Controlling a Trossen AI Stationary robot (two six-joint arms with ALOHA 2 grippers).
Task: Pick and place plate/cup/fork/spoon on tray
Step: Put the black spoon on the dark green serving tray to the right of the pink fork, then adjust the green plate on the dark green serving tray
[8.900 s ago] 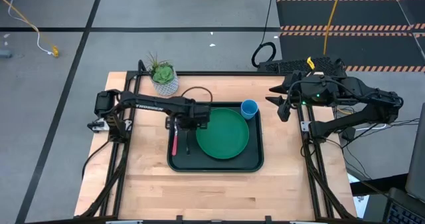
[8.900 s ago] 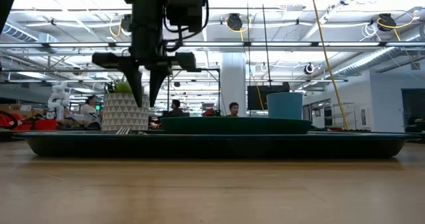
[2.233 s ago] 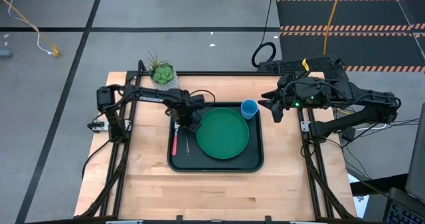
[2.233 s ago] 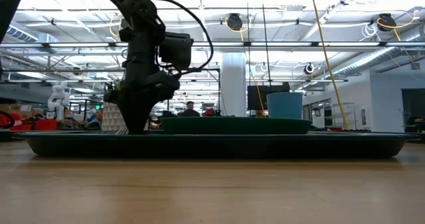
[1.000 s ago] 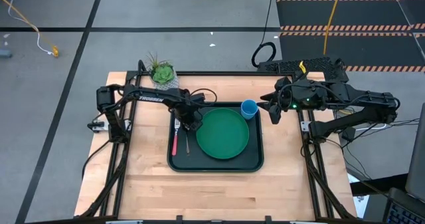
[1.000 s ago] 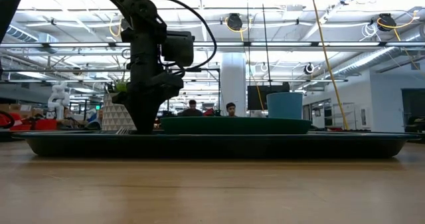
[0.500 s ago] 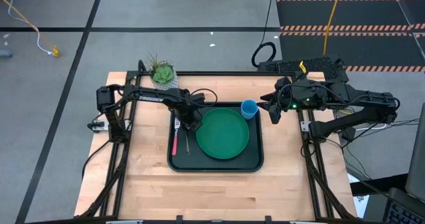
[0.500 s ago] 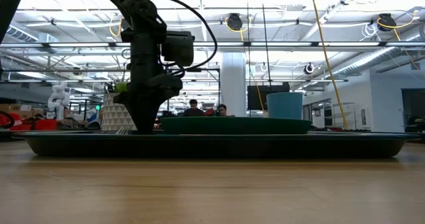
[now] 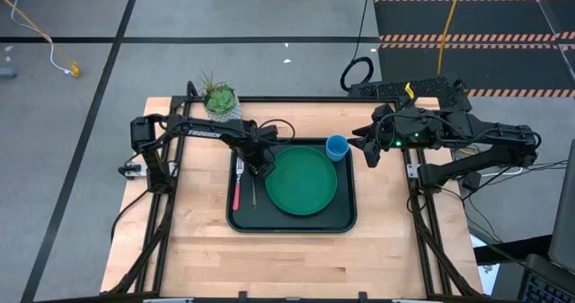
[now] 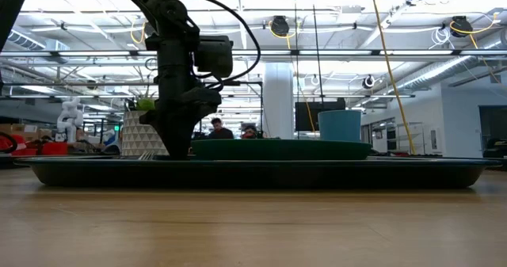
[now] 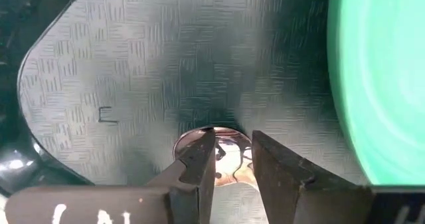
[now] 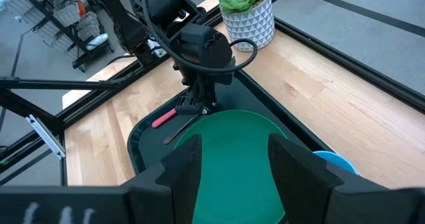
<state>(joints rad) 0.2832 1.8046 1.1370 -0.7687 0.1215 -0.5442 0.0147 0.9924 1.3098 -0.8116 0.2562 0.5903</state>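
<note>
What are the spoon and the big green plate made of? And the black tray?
The spoon looks like shiny metal: its bowl mirrors things around it. The plate looks like smooth plastic, judging by its even green colour and soft sheen, though that is a guess. The tray seems to be dark matte plastic or rubber, with a pressed crosshatch pattern on its floor.

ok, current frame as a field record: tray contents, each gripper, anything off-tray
tray: on table, holds all four items
plate: flat in tray, centre-right
cup: upright in tray's far right corner, beside plate
fork: lying along tray's left side, pink handle toward near edge
spoon: lying between fork and plate
left gripper: low over spoon bowl, fingers narrowly apart astride it
right gripper: raised to the right of the cup, open, empty
plant pot: off tray, on the table beyond the tray's far left corner
</note>
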